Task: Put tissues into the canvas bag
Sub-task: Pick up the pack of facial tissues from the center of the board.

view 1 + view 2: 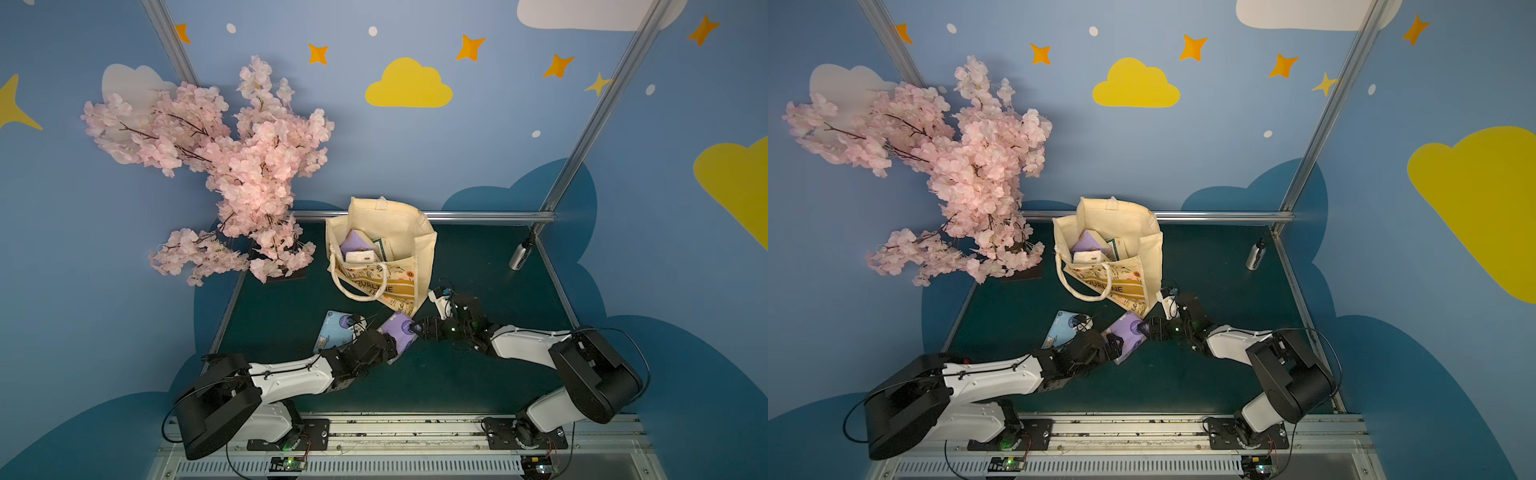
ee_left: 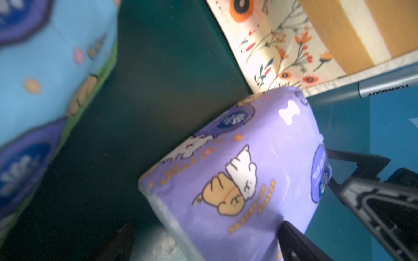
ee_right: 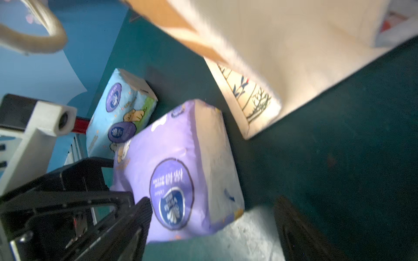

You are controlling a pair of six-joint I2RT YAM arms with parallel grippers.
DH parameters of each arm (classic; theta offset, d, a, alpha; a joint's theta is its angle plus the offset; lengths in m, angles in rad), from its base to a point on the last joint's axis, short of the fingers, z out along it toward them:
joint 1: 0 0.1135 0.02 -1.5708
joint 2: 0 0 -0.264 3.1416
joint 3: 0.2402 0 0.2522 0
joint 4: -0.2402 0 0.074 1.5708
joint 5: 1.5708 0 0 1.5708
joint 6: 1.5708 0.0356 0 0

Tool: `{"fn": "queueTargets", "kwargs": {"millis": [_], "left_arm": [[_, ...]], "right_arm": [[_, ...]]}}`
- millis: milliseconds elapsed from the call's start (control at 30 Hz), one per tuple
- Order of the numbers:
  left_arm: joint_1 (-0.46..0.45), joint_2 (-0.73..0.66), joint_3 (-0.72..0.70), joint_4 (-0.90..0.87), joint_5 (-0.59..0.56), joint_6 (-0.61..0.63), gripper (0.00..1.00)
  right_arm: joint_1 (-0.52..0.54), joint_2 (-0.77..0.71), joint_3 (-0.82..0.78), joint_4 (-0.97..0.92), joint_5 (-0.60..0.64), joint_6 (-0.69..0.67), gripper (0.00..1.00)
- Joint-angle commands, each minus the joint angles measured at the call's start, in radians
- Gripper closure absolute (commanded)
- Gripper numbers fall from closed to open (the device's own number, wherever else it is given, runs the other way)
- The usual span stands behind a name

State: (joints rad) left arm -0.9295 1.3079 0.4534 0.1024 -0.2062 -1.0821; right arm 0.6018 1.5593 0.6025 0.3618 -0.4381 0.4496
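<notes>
- Lying on the green table (image 1: 478, 374), a purple pack of tissues (image 1: 397, 328) sits just in front of the bag (image 1: 399, 226), its far corner right by the bag's lower front corner.
- The left gripper (image 1: 390, 341) has its jaws spread wide around the pack's near end. In the left wrist view one finger (image 2: 294, 239) overlaps the wrapper and the other stands off it, so nothing looks clamped.
- The right gripper (image 1: 417, 328) is released, jaws apart at the pack's other end (the right wrist view shows bare table between one finger (image 3: 294, 226) and the wrapper).
- A light blue pack (image 1: 334, 332) lies flat beside the purple one, on the left arm's side, partly hidden under that arm.
- The bag stands open-mouthed toward the back of the table, with a second purple pack (image 1: 352, 243), a white pack (image 1: 361, 257) and another pale pack (image 1: 384, 248) inside.
- A pink blossom tree (image 1: 232, 174) stands at the back left, and a metal bottle (image 1: 519, 257) at the back right.
</notes>
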Motion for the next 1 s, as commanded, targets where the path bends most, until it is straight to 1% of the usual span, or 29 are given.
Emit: {"fn": "queueTargets", "kwargs": {"millis": [0, 100, 233, 333, 400, 467, 567, 600, 633, 700, 733, 767, 867, 967], "left_arm": [[0.014, 0.006, 0.009, -0.01, 0.008, 0.034, 0.0], [0.018, 0.01, 0.011, 0.003, 0.017, 0.04, 0.0], [0.019, 0.028, 0.017, 0.035, 0.035, 0.055, 0.0], [0.018, 0.067, 0.032, 0.058, 0.056, 0.07, 0.01], [0.018, 0.103, 0.046, 0.077, 0.07, 0.084, 0.01], [0.02, 0.13, 0.057, 0.096, 0.078, 0.099, 0.01], [0.039, 0.148, 0.035, 0.194, 0.119, 0.103, 0.01], [0.042, 0.148, 0.025, 0.217, 0.123, 0.1, 0.01], [0.045, 0.144, 0.021, 0.227, 0.122, 0.101, 0.01], [0.044, 0.137, 0.032, 0.212, 0.127, 0.115, 0.01], [0.042, 0.134, 0.043, 0.196, 0.131, 0.125, 0.02], [0.041, 0.131, 0.054, 0.184, 0.135, 0.136, 0.02], [0.038, 0.125, 0.07, 0.17, 0.138, 0.153, 0.01], [0.037, 0.112, 0.065, 0.172, 0.135, 0.151, 0.01]], "right_arm": [[-0.008, 0.079, 0.063, 0.003, -0.09, -0.028, 0.13], [-0.009, 0.136, 0.106, 0.006, -0.131, -0.023, 0.13], [-0.001, 0.166, 0.087, 0.049, -0.142, 0.006, 0.15], [0.02, 0.183, 0.074, 0.067, -0.144, 0.028, 0.17], [0.034, 0.189, 0.075, 0.075, -0.154, 0.048, 0.23], [0.039, 0.18, 0.033, 0.099, -0.166, 0.085, 0.29], [0.036, 0.117, -0.032, 0.142, -0.17, 0.155, 0.34], [0.032, 0.09, -0.049, 0.139, -0.163, 0.173, 0.38], [0.03, 0.06, -0.065, 0.127, -0.156, 0.186, 0.44], [0.031, 0.001, -0.076, 0.069, -0.132, 0.186, 0.56], [0.033, -0.018, -0.078, 0.043, -0.128, 0.183, 0.6], [0.032, -0.032, -0.08, 0.026, -0.129, 0.18, 0.62], [0.03, -0.057, -0.089, 0.009, -0.115, 0.182, 0.62], [0.023, -0.085, -0.104, 0.009, -0.11, 0.189, 0.67]]}}
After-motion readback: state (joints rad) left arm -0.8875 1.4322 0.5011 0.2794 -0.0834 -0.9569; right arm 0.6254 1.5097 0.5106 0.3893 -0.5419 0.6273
